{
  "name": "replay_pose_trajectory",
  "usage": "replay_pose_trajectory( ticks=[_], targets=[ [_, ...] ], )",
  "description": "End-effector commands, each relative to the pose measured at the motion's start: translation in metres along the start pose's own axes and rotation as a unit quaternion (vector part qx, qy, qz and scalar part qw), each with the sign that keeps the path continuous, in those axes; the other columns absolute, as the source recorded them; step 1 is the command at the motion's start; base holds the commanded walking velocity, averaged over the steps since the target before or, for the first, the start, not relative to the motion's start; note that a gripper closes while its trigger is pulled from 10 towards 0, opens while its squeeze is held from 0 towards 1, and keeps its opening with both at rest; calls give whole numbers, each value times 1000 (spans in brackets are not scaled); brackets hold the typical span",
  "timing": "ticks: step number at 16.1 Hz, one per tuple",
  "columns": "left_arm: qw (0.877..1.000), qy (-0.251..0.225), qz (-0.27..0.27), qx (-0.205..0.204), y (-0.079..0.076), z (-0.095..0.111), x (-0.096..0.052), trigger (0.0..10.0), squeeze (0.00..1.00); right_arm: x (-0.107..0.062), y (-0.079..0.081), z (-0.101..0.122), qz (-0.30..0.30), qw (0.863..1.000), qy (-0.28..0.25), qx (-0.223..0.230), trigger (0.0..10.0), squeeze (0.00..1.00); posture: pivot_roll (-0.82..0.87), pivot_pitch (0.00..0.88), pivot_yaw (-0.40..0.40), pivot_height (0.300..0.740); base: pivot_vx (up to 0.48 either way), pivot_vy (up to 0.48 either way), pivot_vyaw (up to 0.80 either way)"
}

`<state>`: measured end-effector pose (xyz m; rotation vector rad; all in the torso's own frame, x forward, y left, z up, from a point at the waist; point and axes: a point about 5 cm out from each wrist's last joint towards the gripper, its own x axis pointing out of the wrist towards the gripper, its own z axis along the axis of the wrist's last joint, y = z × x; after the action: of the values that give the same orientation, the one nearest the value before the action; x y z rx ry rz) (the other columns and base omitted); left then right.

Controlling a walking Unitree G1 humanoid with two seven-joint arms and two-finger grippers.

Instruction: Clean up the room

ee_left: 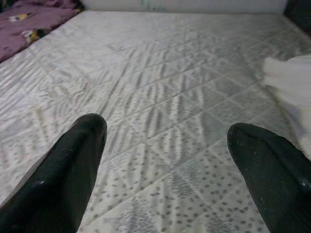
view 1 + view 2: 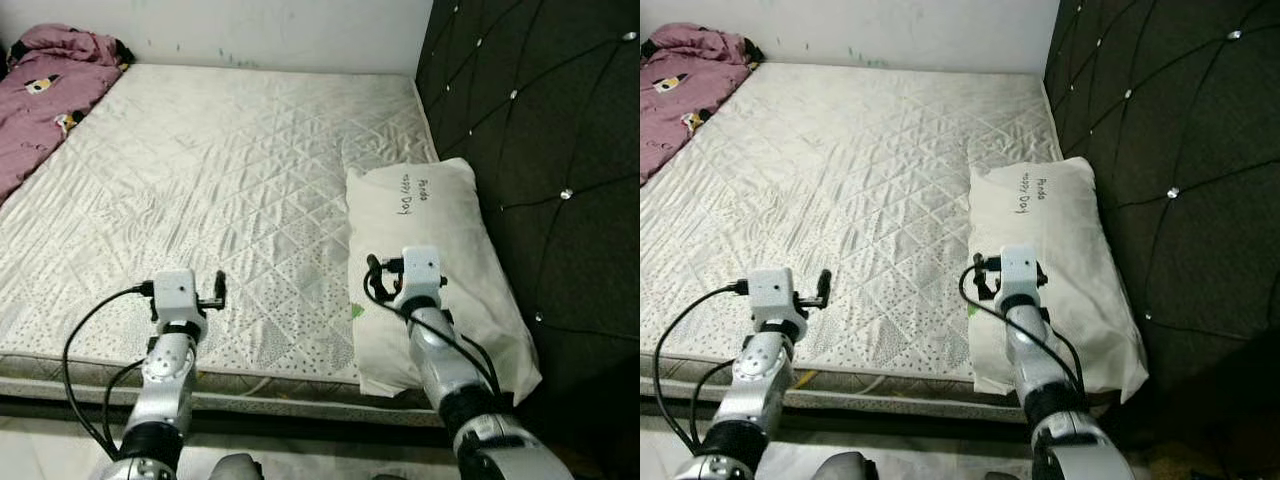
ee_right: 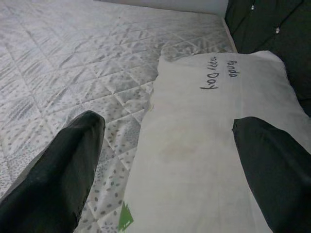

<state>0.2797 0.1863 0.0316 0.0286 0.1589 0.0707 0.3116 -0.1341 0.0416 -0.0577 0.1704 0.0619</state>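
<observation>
A white pillow [image 2: 440, 215] printed "Panda Happy Day" lies at the right side of the white quilted mattress [image 2: 230, 160], against the dark headboard. My right gripper [image 3: 167, 126] hovers open over the pillow's near end, with one finger over the pillow and the other over the mattress beside it. My left gripper [image 1: 165, 131] is open too, over the mattress near its front edge, with nothing between its fingers. A crumpled pink blanket [image 2: 45, 90] with small printed figures is heaped at the far left corner of the bed.
The black tufted headboard [image 2: 540, 110] rises along the right side. A white wall [image 2: 250, 25] runs behind the bed. The bed's front edge [image 2: 280, 385] is right before me, with pale floor below it.
</observation>
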Motion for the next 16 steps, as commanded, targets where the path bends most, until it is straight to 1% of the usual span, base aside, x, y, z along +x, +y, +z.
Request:
replay_pose_trajectory(
  ticks=[1, 2, 5, 8, 10, 16],
  targets=[
    [1000, -15, -8, -5, 0, 7, -1, 10000, 0, 1, -6, 9, -6, 1000, -24, 4, 10000, 0, -51, 0, -13, 740, 0, 0, 0],
    [1000, -21, -17, -13, -1, 11, -5, 10000, 0, -1, -12, 14, -20, 999, -36, 15, 10000, 0, -55, 0, -12, 740, 0, 0, 0],
    [999, -31, -24, -16, 1, 16, -7, 10000, 0, -3, -15, 23, -30, 998, -51, 22, 10000, 0, -64, 0, -14, 740, 0, 0, 0],
    [999, -42, -12, -14, 4, 25, -7, 10000, 0, -3, -15, 30, -29, 998, -59, 21, 10000, 0, -60, 0, -22, 740, 0, 0, -800],
    [999, -42, -12, -21, 3, 28, -6, 10000, 0, -2, -14, 32, -23, 998, -55, 26, 10000, 0, -61, 0, -27, 740, 0, 364, -713],
    [999, -35, -13, -25, 3, 31, -7, 10000, 0, -2, -15, 36, -22, 998, -46, 31, 10000, 0, -64, 0, -29, 740, 0, 480, 0]
  ],
)
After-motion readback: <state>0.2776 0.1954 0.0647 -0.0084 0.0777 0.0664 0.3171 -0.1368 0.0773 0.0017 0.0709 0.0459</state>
